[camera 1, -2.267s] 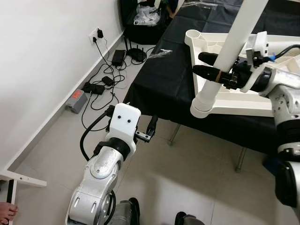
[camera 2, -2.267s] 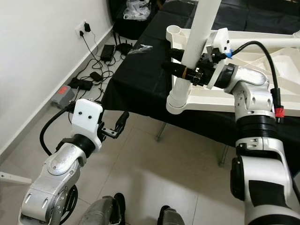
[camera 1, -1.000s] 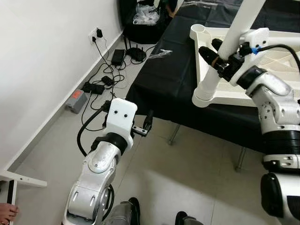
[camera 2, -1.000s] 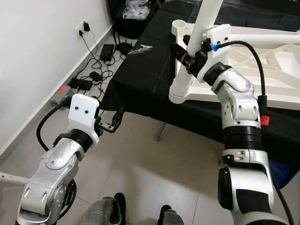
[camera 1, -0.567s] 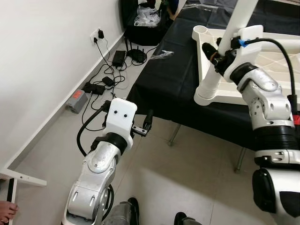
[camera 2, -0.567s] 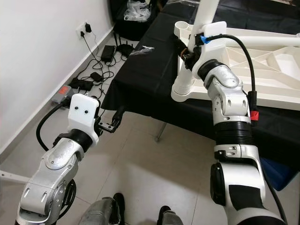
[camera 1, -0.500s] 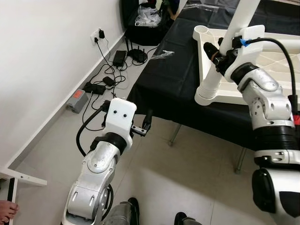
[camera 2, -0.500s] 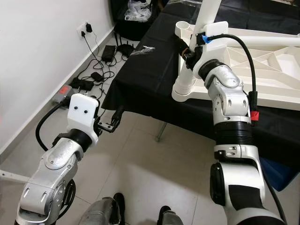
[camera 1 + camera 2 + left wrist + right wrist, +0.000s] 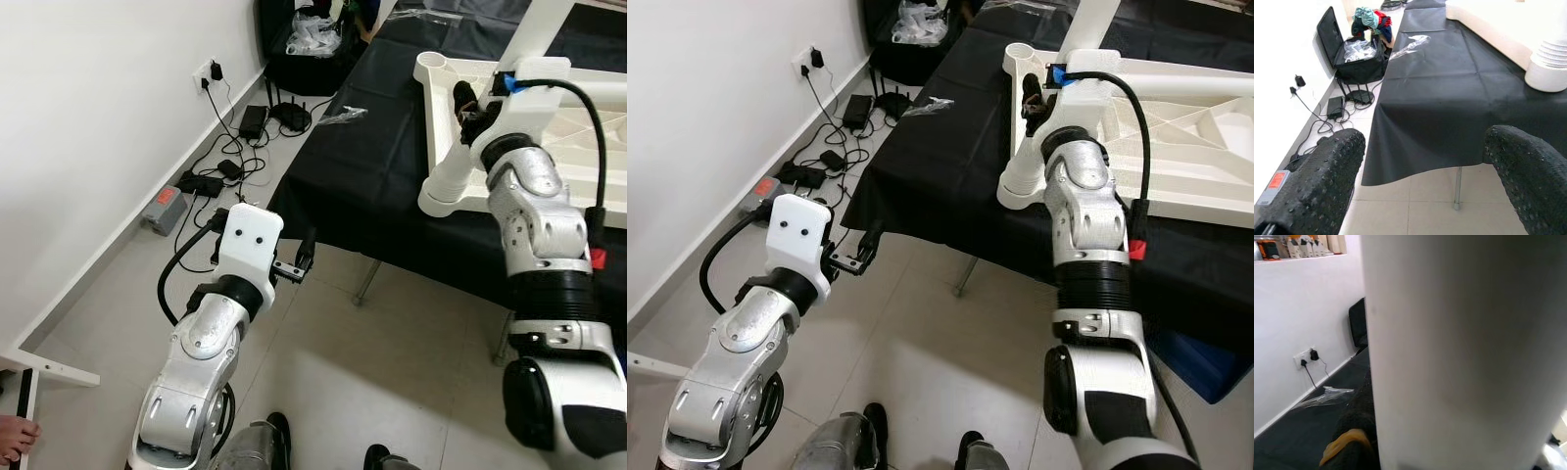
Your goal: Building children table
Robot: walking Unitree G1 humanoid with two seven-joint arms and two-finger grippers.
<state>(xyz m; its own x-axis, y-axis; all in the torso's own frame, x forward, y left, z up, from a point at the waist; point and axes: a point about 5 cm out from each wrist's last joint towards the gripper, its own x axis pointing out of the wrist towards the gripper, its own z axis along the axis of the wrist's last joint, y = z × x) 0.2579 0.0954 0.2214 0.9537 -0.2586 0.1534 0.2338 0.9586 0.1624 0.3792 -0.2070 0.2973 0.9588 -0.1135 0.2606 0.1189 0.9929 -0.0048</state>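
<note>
Right now I judge we're on the leg-fitting step: my right gripper (image 9: 468,106) is clamped around the smooth white plastic tube leg (image 9: 490,117), whose ribbed, flared foot (image 9: 1021,188) is seated at the near corner of the white moulded plastic tabletop (image 9: 1176,147). That top lies upside down on the matte black cloth-covered table (image 9: 372,166), its ribbed underside facing up and an open round socket (image 9: 431,65) at the corner beyond. The leg leans a little rather than standing square. Next I'd want to straighten it and turn or press it home, without dragging the light top across the slippery cloth. My left gripper (image 9: 299,259) hangs out over the grey tiled floor (image 9: 392,372), its pebbled black fingers (image 9: 1317,181) spread apart and holding nothing.
</note>
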